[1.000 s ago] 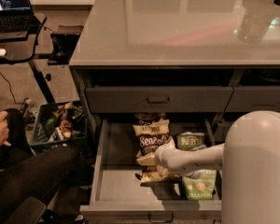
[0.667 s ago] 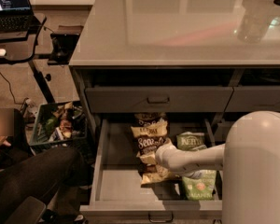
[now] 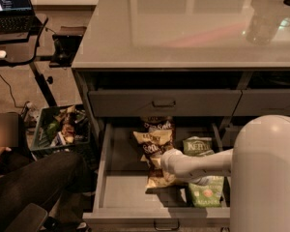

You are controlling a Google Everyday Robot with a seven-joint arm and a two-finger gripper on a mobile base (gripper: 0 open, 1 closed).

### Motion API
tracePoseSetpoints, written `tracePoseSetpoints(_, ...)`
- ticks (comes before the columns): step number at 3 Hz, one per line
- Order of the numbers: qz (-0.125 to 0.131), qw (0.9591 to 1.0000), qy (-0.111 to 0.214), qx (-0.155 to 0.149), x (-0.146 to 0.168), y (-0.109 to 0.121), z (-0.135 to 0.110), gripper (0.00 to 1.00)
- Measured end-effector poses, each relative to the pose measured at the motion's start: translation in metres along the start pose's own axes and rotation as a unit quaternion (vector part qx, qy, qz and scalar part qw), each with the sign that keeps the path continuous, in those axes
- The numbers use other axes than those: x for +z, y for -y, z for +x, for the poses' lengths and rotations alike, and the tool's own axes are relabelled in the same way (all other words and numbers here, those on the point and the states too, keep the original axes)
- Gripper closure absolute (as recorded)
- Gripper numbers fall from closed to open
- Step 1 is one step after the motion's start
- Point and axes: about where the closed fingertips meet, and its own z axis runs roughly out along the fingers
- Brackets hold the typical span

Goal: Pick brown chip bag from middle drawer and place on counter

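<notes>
Drawer contents first: the brown chip bag (image 3: 153,146) sits tilted near the middle of the open middle drawer (image 3: 121,197), its lower end toward the drawer front. The claw (image 3: 162,161) is at the bag's right edge, at the tip of the white arm (image 3: 203,163) reaching in from the right; whether it is open, closed or gripping cannot be told. A second brown bag (image 3: 158,124) lies behind, and green Kettle bags (image 3: 203,190) lie just to the right, partly under the arm. Above, the top drawer (image 3: 164,103) is closed beneath the glossy counter (image 3: 183,33). Left of the cabinet stand a snack basket (image 3: 58,127) and a laptop (image 3: 9,4) on a small desk (image 3: 14,52).
</notes>
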Motion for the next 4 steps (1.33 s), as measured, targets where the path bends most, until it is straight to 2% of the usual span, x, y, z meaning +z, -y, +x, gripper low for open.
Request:
tracePoseSetpoints(1, 0.0, 1.0, 0.0, 0.0, 0.0, 0.0, 0.0, 0.89)
tracePoseSetpoints(2, 0.0, 1.0, 0.0, 0.0, 0.0, 0.0, 0.0, 1.0)
tracePoseSetpoints(3, -0.006, 1.0, 0.004, 0.005, -0.006, 0.0, -0.002, 1.0)
tracePoseSetpoints(4, -0.039, 0.9986, 0.034, 0.011, -0.035, -0.006, -0.031, 1.0)
